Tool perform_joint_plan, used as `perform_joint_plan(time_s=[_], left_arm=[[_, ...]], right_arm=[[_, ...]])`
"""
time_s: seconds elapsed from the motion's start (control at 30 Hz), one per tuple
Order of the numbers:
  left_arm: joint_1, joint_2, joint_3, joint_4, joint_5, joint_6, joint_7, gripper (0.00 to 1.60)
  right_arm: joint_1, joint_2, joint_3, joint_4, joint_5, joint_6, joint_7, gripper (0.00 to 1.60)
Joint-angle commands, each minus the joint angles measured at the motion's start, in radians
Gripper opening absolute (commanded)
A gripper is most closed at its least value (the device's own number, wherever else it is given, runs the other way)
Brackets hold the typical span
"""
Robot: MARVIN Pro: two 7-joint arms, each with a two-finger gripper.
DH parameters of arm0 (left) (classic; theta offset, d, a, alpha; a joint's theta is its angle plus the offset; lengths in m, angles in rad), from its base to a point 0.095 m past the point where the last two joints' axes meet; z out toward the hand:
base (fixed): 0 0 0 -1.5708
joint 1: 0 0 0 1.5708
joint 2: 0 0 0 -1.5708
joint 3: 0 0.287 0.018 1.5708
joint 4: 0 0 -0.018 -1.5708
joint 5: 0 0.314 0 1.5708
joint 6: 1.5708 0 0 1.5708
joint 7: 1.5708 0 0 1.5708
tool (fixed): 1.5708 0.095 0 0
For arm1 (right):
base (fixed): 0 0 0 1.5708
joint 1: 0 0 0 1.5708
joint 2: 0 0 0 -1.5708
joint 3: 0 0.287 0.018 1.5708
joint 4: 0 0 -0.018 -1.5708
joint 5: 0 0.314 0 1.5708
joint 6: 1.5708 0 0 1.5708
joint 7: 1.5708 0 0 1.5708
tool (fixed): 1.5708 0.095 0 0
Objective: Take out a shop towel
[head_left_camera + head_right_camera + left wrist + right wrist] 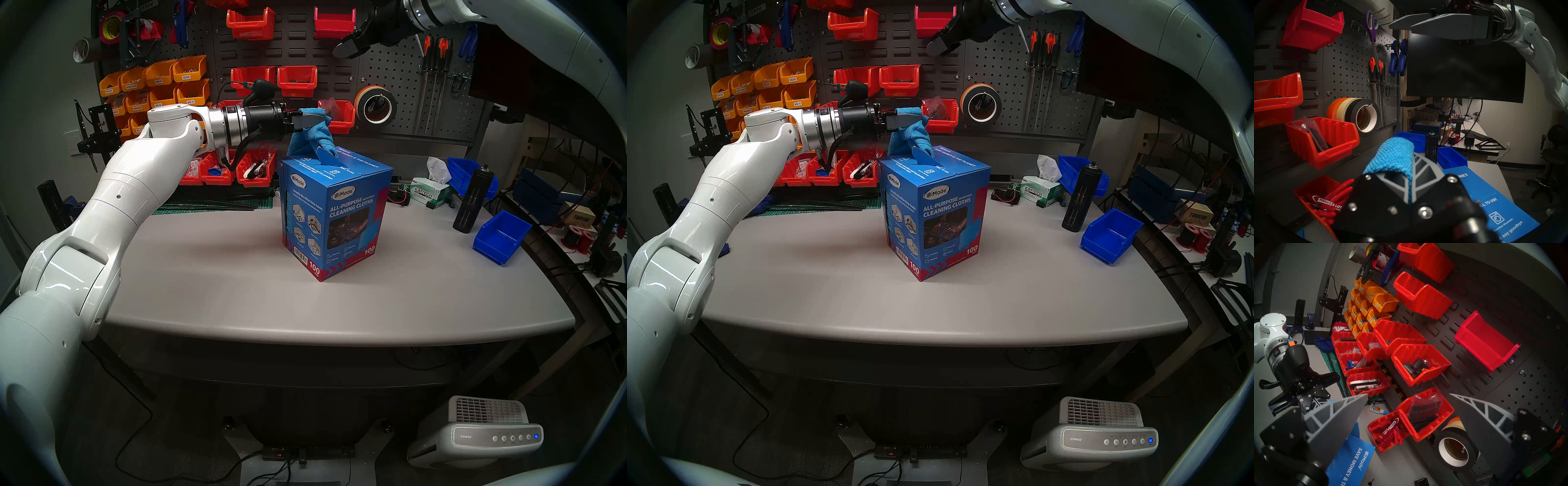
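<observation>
Above the blue carton, which stood upright near the middle of the grey table, the left gripper reached in level from the left, its jaws pinched tight on the upper end of the shop towel. From the fingers the sky-blue cloth ran down in a bunched strand to the slot in the carton's top, its lower end still inside. In the left wrist view the waffle weave of the towel draped over one grey finger and passed between the two. High on the right, in front of the pegboard, the right gripper hung well apart from the carton with its jaws spread wide and nothing between them; its own camera showed both fingers far apart over the red bins. Far right on the table sat a green-white Kimtech tissue box, a black cylinder and a blue bin.
</observation>
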Motion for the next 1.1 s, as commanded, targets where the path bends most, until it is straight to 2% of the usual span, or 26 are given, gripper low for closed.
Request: perform_joint_plan(time_s=[0.0, 0.3, 0.63, 0.7, 0.73, 0.83, 1.07], left_arm=[[-0.047, 0.000, -0.020, -0.010, -0.007, -0.003, -0.011, 0.00], [-0.079, 0.007, -0.024, 0.007, 0.016, -0.020, -0.012, 0.00], [-0.154, 0.013, -0.042, 0.048, 0.052, -0.055, -0.003, 0.00], [-0.142, 0.011, -0.060, 0.035, 0.058, -0.056, 0.002, 0.00], [-0.169, 0.010, -0.042, 0.054, 0.061, -0.059, -0.002, 0.00], [-0.165, 0.002, -0.069, 0.040, 0.080, -0.063, 0.008, 0.00], [-0.213, -0.011, -0.051, 0.072, 0.106, -0.071, -0.007, 0.00]], right_arm=[[0.034, 0.003, 0.024, 0.005, -0.002, -0.010, -0.010, 1.60], [0.035, 0.003, 0.023, 0.005, -0.001, -0.010, -0.009, 1.60], [0.035, 0.003, 0.022, 0.005, 0.000, -0.009, -0.008, 1.60], [0.035, 0.003, 0.022, 0.005, 0.000, -0.009, -0.008, 1.60], [0.035, 0.003, 0.022, 0.005, 0.000, -0.009, -0.007, 1.60], [0.035, 0.003, 0.021, 0.005, 0.000, -0.009, -0.007, 1.60], [0.035, 0.003, 0.021, 0.005, 0.001, -0.010, -0.008, 1.60]])
